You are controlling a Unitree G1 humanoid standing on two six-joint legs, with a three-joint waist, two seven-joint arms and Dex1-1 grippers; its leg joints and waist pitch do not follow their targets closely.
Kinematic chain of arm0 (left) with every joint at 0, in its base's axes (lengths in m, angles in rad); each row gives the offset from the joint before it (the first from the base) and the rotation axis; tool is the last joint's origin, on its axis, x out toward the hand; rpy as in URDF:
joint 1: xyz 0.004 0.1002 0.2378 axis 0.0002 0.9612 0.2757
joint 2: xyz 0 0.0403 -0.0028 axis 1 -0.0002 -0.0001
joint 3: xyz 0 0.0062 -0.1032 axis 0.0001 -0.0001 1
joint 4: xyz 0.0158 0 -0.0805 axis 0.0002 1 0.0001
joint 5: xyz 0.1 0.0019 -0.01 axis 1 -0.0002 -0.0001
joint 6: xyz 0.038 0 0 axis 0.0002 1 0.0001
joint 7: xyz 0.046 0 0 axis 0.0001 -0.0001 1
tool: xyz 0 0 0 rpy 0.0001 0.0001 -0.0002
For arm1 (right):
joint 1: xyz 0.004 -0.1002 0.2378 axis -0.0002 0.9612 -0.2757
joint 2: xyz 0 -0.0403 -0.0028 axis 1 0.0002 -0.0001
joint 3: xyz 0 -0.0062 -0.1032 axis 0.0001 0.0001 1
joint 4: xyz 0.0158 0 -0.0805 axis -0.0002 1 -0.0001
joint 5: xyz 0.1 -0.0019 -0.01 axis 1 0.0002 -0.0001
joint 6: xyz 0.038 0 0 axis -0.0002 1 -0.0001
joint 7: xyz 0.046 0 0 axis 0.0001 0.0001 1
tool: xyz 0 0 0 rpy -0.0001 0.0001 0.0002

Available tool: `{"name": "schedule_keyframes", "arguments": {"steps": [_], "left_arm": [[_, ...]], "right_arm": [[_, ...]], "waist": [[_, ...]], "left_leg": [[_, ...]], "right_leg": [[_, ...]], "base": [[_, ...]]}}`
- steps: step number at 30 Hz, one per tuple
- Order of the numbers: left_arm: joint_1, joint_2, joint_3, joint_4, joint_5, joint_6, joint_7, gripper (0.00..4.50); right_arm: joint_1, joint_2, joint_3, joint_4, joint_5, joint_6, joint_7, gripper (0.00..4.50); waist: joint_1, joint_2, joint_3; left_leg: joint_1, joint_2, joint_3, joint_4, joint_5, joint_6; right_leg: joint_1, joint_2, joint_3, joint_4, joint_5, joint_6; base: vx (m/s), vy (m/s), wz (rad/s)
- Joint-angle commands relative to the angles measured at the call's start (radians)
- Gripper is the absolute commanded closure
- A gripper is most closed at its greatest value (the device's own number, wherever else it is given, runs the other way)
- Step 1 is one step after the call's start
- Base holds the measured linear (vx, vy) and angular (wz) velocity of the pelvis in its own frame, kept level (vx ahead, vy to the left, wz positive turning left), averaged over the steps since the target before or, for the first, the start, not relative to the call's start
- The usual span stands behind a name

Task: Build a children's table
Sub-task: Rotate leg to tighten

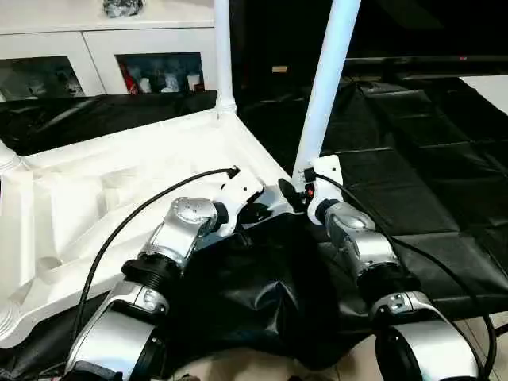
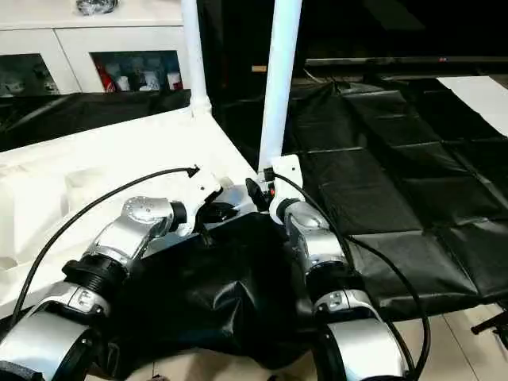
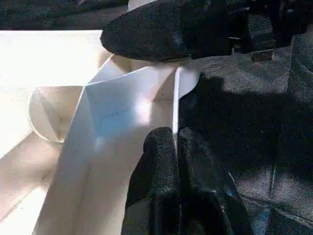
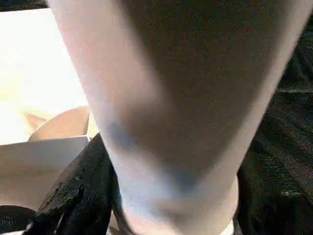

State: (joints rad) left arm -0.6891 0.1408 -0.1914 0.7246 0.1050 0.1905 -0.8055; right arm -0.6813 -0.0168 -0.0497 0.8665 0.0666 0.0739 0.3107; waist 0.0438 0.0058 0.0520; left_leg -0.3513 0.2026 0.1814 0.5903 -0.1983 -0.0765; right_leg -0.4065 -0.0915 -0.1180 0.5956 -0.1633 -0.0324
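Left wrist view: left gripper (image 3: pixel 177 147) fingers pinch the upturned tabletop (image 1: pixel 119 182) rim. Right gripper (image 1: pixel 295 193) fingers straddle a leg (image 1: pixel 325 87); behind stands a cabinet (image 1: pixel 87 48).

White tabletop (image 1: pixel 119 159), white legs (image 1: pixel 325 87), black sheet (image 1: pixel 429 182).

A white ribbed plastic rectangular tabletop (image 1: pixel 119 190) is seen lying underside up on black sheeting (image 1: pixel 413 182). Two long white cylindrical tube legs (image 1: pixel 325 87) are stood upright at its corners. The right gripper (image 1: pixel 292 193) is placed at the nearer leg's base, and the left gripper (image 1: pixel 255 213) at the tabletop's edge.
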Motion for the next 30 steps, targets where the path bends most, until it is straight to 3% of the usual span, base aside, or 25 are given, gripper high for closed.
{"name": "schedule_keyframes", "arguments": {"steps": [1,6,9,13,17,20,24,30], "left_arm": [[-0.023,-0.063,-0.003,-0.019,-0.057,-0.052,-0.018,4.5],[-0.01,-0.027,-0.013,-0.03,-0.064,-0.086,-0.102,4.5],[-0.003,-0.004,-0.02,-0.038,-0.069,-0.101,-0.147,4.5],[0.012,0.043,-0.032,-0.057,-0.074,-0.124,-0.243,4.5],[0.022,0.087,-0.042,-0.065,-0.069,-0.142,-0.315,4.5],[0.028,0.12,-0.047,-0.07,-0.077,-0.152,-0.376,4.5],[0.033,0.135,-0.046,-0.068,-0.076,-0.163,-0.393,4.5],[0.039,0.145,-0.051,-0.064,-0.077,-0.174,-0.414,4.5]], "right_arm": [[-0.007,0.071,0.073,0.023,0.003,0.013,0.121,1.03],[0.02,0.015,0.128,-0.036,-0.015,-0.03,0.243,0.86],[0.047,-0.026,0.16,-0.089,-0.012,-0.044,0.337,0.86],[0.095,-0.112,0.204,-0.176,-0.029,-0.09,0.496,0.86],[0.138,-0.198,0.227,-0.264,-0.01,-0.08,0.632,0.86],[0.168,-0.254,0.236,-0.335,0.022,-0.053,0.73,0.86],[0.176,-0.279,0.238,-0.357,0.032,-0.039,0.774,0.86],[0.18,-0.289,0.246,-0.378,0.034,-0.011,0.799,1.5]], "waist": [[0.001,-0.004,-0.07],[-0.003,-0.001,-0.073],[-0.001,-0.004,-0.071],[0.002,-0.007,-0.067],[0.011,-0.007,-0.066],[0.024,-0.007,-0.069],[0.024,-0.006,-0.07],[0.027,-0.006,-0.069]], "left_leg": [[-0.003,0.026,-0.006,-0.062,-0.119,0.074],[-0.005,0.026,-0.006,-0.059,-0.111,0.088],[-0.006,0.026,-0.006,-0.059,-0.119,0.103],[-0.004,0.029,-0.006,-0.061,-0.16,0.096],[0.002,0.031,-0.005,-0.061,-0.166,0.091],[0.0,0.035,-0.006,-0.061,-0.14,0.103],[-0.002,0.034,-0.005,-0.06,-0.14,0.101],[-0.001,0.033,-0.006,-0.061,-0.146,0.083]], "right_leg": [[0.062,-0.064,0.06,-0.069,-0.233,-0.19],[0.066,-0.064,0.061,-0.061,-0.176,-0.218],[0.069,-0.062,0.06,-0.063,-0.175,-0.219],[0.066,-0.064,0.059,-0.073,-0.261,-0.199],[0.06,-0.063,0.061,-0.076,-0.29,-0.186],[0.062,-0.061,0.061,-0.066,-0.229,-0.196],[0.062,-0.063,0.06,-0.063,-0.208,-0.212],[0.062,-0.063,0.06,-0.068,-0.251,-0.192]], "base": [[0.0,0.0,0.0],[0.0,0.0,0.0],[0.0,0.0,0.0],[0.0,0.0,0.0],[0.0,0.0,0.0],[0.0,0.0,0.0],[0.0,0.0,0.0],[0.0,0.0,0.0]]}}
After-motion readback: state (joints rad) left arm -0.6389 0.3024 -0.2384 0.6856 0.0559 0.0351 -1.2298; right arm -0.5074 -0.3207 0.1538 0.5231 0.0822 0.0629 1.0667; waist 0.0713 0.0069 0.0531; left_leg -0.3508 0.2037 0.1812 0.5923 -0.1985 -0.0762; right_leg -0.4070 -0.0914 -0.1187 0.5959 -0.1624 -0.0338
